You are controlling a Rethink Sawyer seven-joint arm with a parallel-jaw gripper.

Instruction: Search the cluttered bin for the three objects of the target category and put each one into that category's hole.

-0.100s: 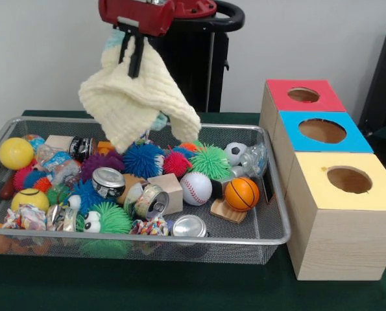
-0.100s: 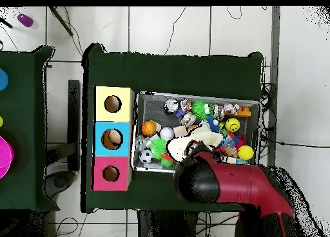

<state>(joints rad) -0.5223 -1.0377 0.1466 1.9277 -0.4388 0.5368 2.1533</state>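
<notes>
Item: cream cloth [image 1: 135, 100], pinched in closed gripper [image 1: 134, 61], lifted clear of bin [image 1: 270, 236].
We judge carrying underway (target hole unknown); boxes [image 1: 335, 194] stand off to one side, so next comes transfer.

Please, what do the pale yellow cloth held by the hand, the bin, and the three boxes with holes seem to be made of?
The cloth looks like soft woven cotton: waffle-like ribbing, limp folds under the hand. The bin looks like metal wire mesh: see-through grid, shiny rim. The boxes seem to be wood or wood-look board: pale grain on the sides, with matte red, blue and yellow tops.
</notes>
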